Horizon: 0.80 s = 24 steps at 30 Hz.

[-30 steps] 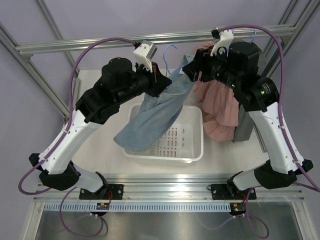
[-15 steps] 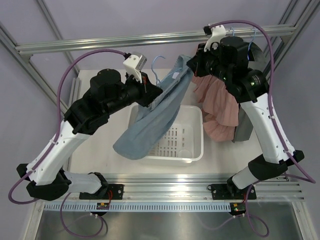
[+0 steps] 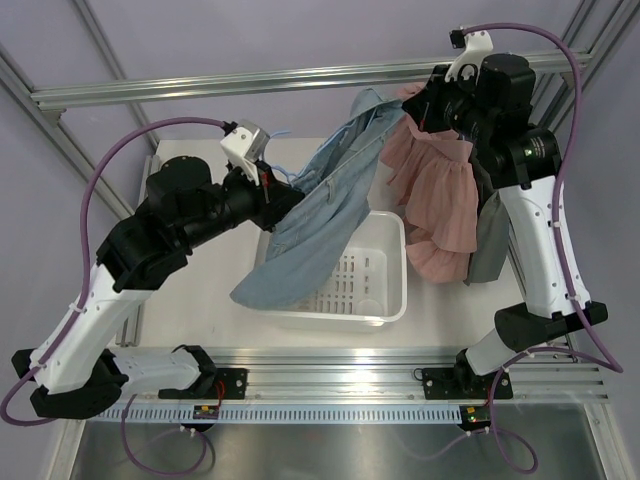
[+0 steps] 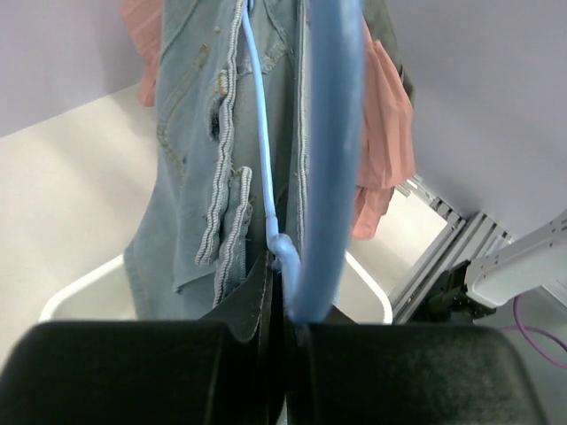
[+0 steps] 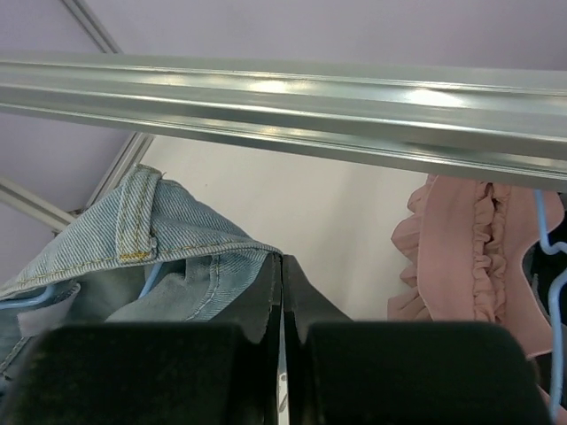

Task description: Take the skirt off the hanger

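Left end effector (image 4: 282, 270) clamps blue hanger (image 4: 330, 159), right end effector (image 5: 282, 266) pinches denim skirt (image 5: 182, 232); if waistband snags, pinch cld slip.

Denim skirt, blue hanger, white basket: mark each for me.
denim skirt (image 3: 322, 218), top external view, middle panel.
blue hanger (image 4: 330, 150), left wrist view, thick bar.
white basket (image 3: 340, 318), top external view, near rim.

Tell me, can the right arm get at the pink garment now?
Probably not yet: the pink garment hangs right beside the right gripper, nothing between, but its jaws are shut on the skirt.
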Each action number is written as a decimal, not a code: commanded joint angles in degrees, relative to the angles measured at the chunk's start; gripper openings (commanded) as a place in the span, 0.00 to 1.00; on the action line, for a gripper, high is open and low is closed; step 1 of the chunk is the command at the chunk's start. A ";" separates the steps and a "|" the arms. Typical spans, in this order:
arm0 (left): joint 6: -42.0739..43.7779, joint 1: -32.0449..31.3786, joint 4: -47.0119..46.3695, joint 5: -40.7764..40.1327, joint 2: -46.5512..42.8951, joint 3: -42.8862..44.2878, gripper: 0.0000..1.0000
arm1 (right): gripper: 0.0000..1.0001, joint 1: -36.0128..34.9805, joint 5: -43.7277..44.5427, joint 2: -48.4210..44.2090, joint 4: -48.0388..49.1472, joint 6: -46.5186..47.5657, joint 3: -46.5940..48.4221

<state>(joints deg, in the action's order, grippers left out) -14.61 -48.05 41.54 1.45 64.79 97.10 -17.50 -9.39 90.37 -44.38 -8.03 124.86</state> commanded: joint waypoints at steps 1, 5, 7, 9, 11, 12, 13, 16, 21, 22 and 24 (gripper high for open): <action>1.69 -0.37 4.69 5.48 -3.28 1.78 0.00 | 0.00 4.66 5.19 -1.16 8.96 1.53 -1.89; 0.64 -0.29 3.28 13.64 1.11 2.74 0.00 | 0.00 4.66 -2.99 -2.64 12.71 -2.50 -2.51; 0.72 -0.29 4.68 15.94 5.40 5.37 0.00 | 0.00 4.58 -6.95 -3.70 15.80 -4.09 -3.39; 0.90 -0.38 4.69 17.79 7.18 6.87 0.00 | 0.00 4.23 -5.57 -4.59 18.27 -5.32 -3.31; 1.25 -0.29 4.25 17.97 8.06 7.93 0.00 | 0.00 4.22 -3.63 -4.41 18.45 -5.59 -2.34; 1.43 -0.37 4.34 18.06 8.15 8.28 0.00 | 0.00 4.22 -1.79 -4.32 18.54 -5.42 -2.51; 1.60 -0.29 4.51 18.15 8.15 8.72 0.00 | 0.00 4.14 -0.82 -4.15 18.45 -5.07 -2.78; 1.34 -0.29 3.64 17.19 7.37 8.81 0.00 | 0.00 4.22 1.56 -3.44 15.91 -3.66 -4.52; 0.20 -0.20 0.65 5.79 1.49 6.71 0.00 | 0.00 6.50 -0.70 -8.53 18.10 -2.69 -16.54; -0.50 -0.20 -0.74 4.36 0.52 5.92 0.00 | 0.00 6.77 -1.33 -9.93 18.54 -2.34 -17.53; -1.12 -0.02 -2.51 2.07 -2.02 2.93 0.00 | 0.00 7.39 -5.35 -10.91 18.19 -1.55 -19.38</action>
<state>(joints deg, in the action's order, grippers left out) -14.24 -47.99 42.92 7.38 69.69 101.32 -12.53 -14.61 82.46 -32.36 -12.19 107.15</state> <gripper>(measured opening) 0.027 0.009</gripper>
